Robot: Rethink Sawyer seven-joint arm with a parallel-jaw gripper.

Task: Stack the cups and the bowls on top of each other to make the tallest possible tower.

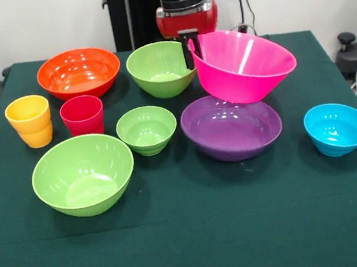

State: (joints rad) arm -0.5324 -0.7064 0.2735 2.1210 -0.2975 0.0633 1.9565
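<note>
Above the purple bowl [231, 127]: gripper [191, 48] pinched shut on tilted hot pink bowl [243, 65], held by its rim. Probably light, stiff, slippery plastic; rim best for gripping. 1 bowl aloft.

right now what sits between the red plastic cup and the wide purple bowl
In the front view, the small lime green plastic bowl sits between the red cup and the purple bowl.

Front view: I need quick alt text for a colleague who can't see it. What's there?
The gripper holds the pink bowl by its rim, tilted above the purple bowl. On the green table stand an orange bowl, three lime green bowls, a blue bowl, a yellow cup and a red cup.
</note>
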